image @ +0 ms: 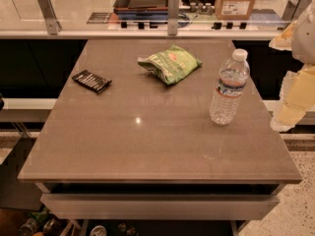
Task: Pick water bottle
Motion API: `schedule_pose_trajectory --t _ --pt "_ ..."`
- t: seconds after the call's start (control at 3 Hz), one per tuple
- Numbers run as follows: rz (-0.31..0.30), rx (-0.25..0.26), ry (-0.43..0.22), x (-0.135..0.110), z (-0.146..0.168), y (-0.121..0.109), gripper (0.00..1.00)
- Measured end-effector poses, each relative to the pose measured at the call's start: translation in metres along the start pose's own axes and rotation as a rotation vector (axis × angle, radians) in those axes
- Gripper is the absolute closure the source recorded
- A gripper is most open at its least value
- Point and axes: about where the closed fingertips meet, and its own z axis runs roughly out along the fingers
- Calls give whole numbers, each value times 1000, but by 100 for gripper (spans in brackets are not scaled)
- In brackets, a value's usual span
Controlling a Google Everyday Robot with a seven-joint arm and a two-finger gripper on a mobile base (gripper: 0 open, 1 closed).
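**Work surface.** A grey-brown table (147, 146) fills most of the frame. A small bright glint of light sits near its centre.

**Task item.** The water bottle (229, 87) stands upright in the right part of the frame, on the right side of the table and a little in from its right edge. It is clear ribbed plastic with a white screw cap on top and a blue-and-white label band around its upper body. Nothing touches it.

**Other items on the table.** A green snack bag (170, 63) lies flat, above and left of the bottle and well apart from it, near the table's far edge. A flat black packet (91, 80) with pale markings lies at the left of the frame, near the table's left edge.

**Gripper.** The gripper (291, 102) shows as pale yellow and white parts at the right edge of the frame, partly cut off by it. It is to the right of the bottle, beyond the table's right edge, with a clear gap between the two. It is spread open. It has hold of nothing that can be seen.

**Surroundings.** A glass barrier on metal posts (173, 13) runs along the top of the frame. Behind it stands a cardboard box (237, 0), upper right.
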Motion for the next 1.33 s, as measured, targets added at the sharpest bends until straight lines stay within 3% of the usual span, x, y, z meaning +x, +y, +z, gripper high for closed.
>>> schedule_pose_trajectory --t 0.33,0.67,1.33 --pt "7 5 -2 0 -2 -1 0" --pt "107 18 -60 19 0 2 0" --pt "347 38 -296 69 19 21 0"
